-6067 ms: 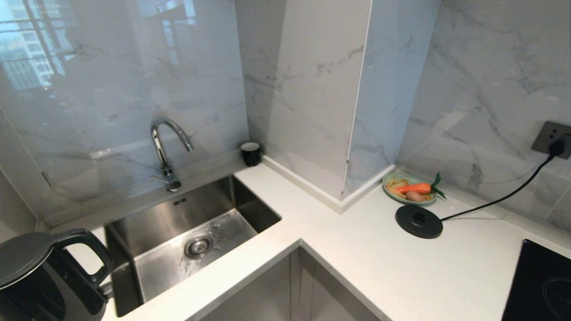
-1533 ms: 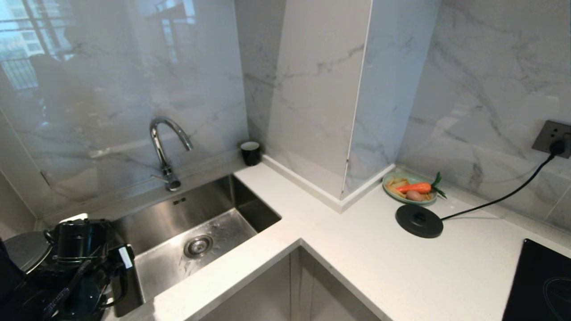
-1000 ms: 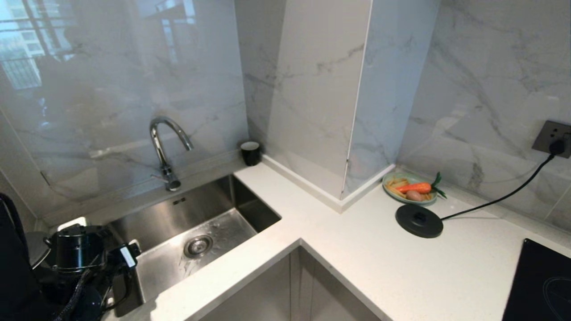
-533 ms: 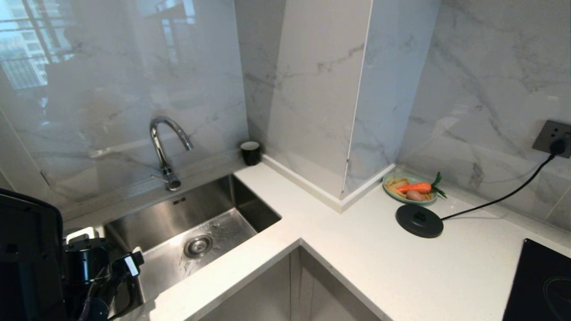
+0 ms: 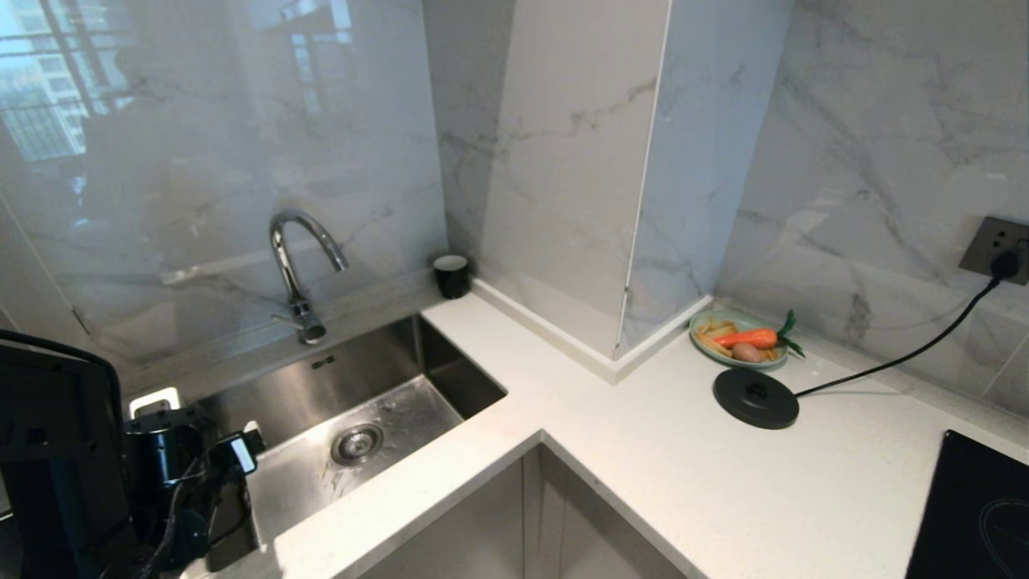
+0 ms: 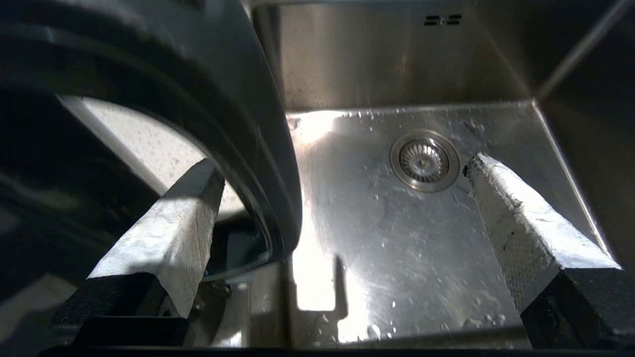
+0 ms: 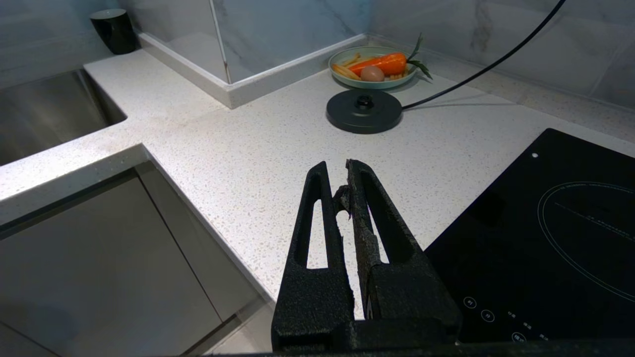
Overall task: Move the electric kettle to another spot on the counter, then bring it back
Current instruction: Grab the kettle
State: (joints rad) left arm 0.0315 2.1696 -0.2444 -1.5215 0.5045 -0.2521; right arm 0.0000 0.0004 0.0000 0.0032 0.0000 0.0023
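Black kettle [image 6: 248, 129]: stood on the counter [image 5: 643, 450] strip left of the sink [image 5: 450, 378], hard against the basin edge; loop handle filled much of the left wrist view
Left gripper [image 6: 342, 168]: jaws spread wide, nothing held; one finger [image 6: 168, 233] poked through the loop, the other [image 6: 521, 218] hung over the basin, handle bar between them
Right gripper [image 7: 342, 171]: clenched on nothing, parked above the counter beside the hob [image 7: 545, 223]
Risk, grip: could close off-centre on the glossy curved bar; kettle then likely to swing or tip when raised
Risk, sink: could nudge the kettle over the edge into the basin, standing so near it
Risk, return: could miss the base [image 5: 756, 398], snag its cord [image 5: 892, 366] or knock the plate [image 5: 696, 328] just behind it
Hidden, head view: kettle lost behind the dark arm [image 5: 56, 458]; fingers only partly seen there
Hidden, wrist view: lid, spout and foot cut off; could not tell whether the inner finger touched the handle
Unknown: water inside, hence weight, not to be judged
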